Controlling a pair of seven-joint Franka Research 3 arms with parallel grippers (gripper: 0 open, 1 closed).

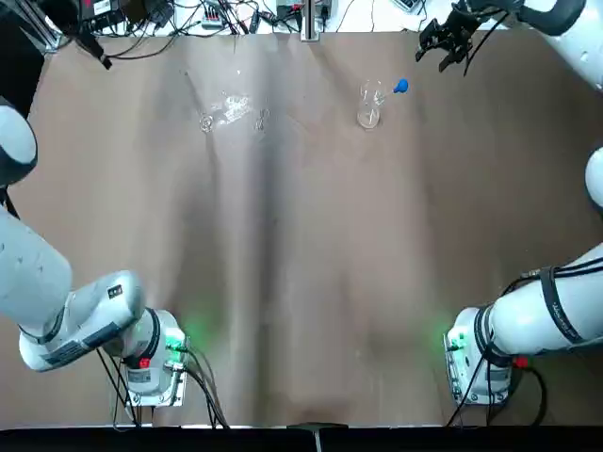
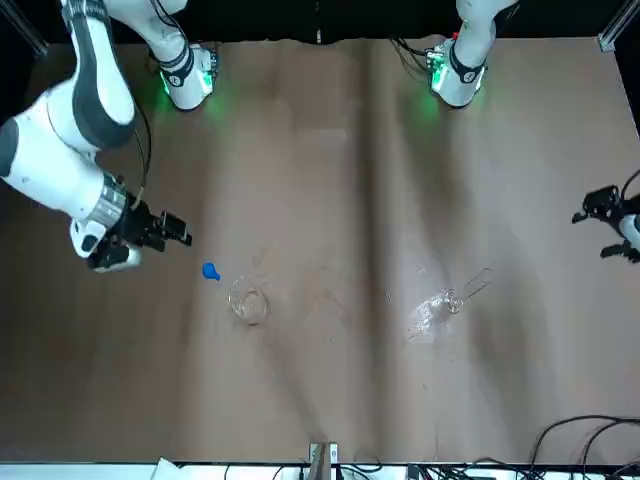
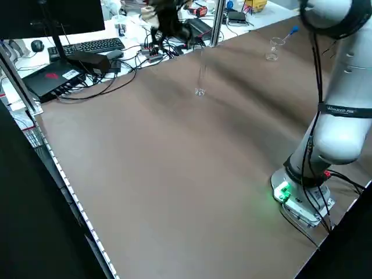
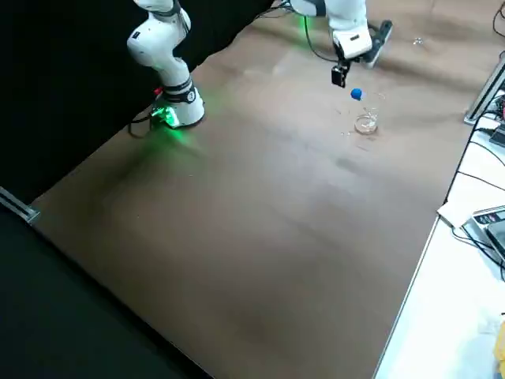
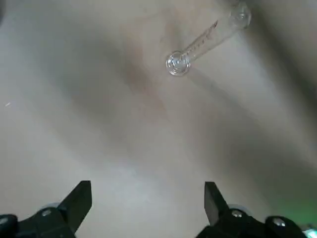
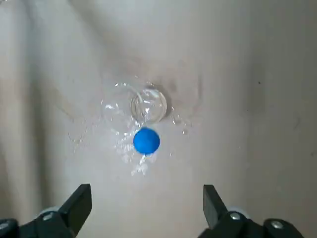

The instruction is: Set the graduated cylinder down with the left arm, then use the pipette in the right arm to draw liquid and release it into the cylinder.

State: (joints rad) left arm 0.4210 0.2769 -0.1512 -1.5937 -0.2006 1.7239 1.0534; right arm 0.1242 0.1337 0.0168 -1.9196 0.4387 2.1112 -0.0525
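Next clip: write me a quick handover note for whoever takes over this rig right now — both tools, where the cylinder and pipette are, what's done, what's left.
Left tool: open, empty, over the table's left side, looking down at the graduated cylinder.
Right tool: open, empty, hovering at the far right above the pipette.
Graduated cylinder: standing upright on the table, far left of centre, released.
Pipette: resting in the beaker, far right of centre, blue bulb up.
Done: cylinder appears set down.
Left: grasp the pipette with the right tool, draw liquid, carry it over, and release into the cylinder.
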